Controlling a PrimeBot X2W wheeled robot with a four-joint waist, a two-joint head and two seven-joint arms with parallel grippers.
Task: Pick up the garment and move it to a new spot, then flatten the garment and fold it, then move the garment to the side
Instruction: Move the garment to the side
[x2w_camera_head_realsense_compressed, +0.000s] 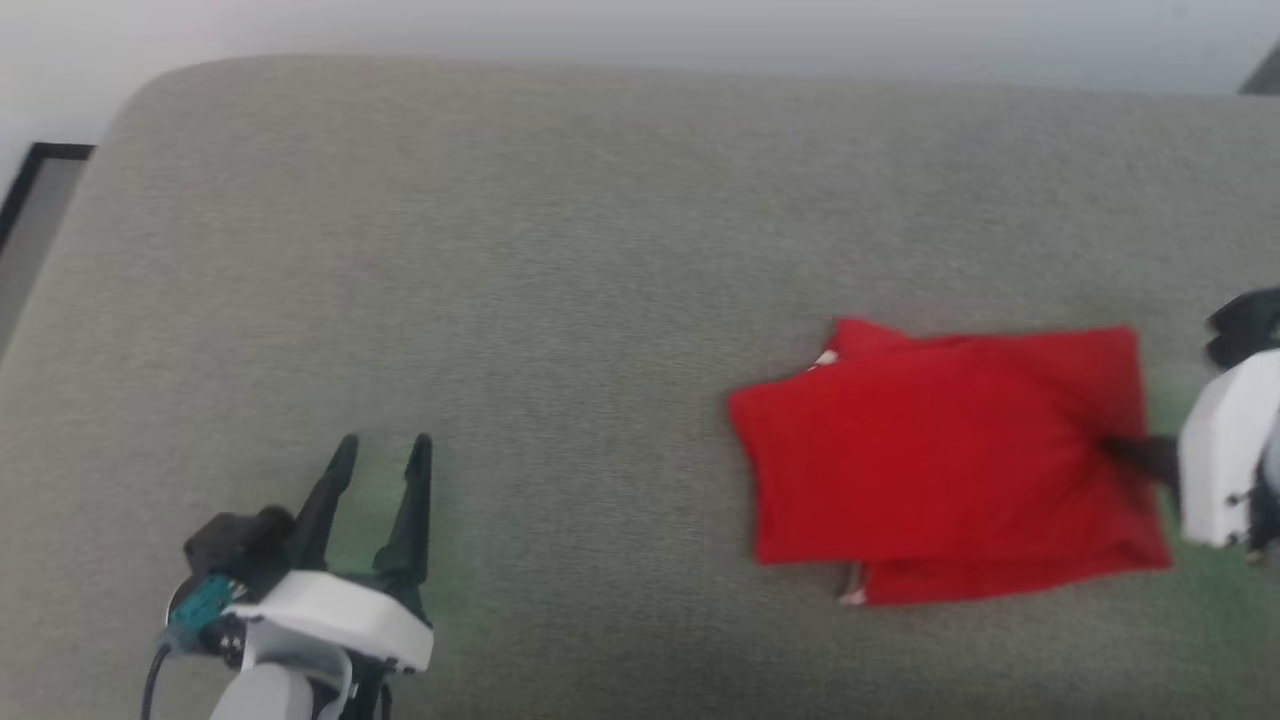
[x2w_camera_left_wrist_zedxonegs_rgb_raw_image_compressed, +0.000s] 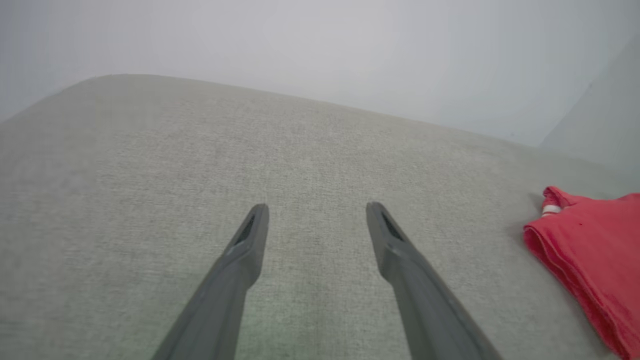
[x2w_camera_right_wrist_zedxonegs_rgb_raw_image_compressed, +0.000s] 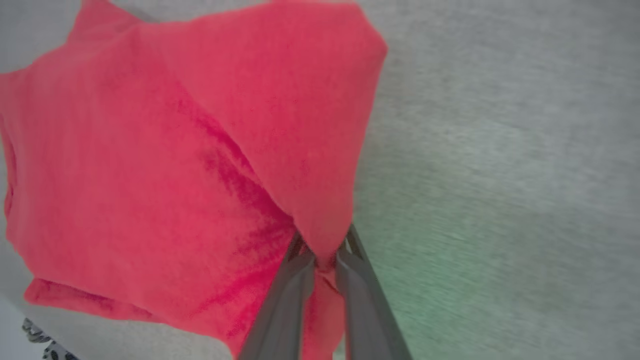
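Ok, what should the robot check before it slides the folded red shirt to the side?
1. Grip: right gripper shut on the garment: ok.
2. Fold: the garment lies in a rough rectangle: ok.
3. Layers: the pinch catches every layer: cannot tell.
4. Other arm: left gripper open, apart from the garment: ok.
5. Room: bare grey cushion on the garment's left: ok.

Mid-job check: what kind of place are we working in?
Probably a home-style room: a wide grey woven upholstered cushion with a rounded corner, a plain pale wall behind, and a folded bright red jersey garment.
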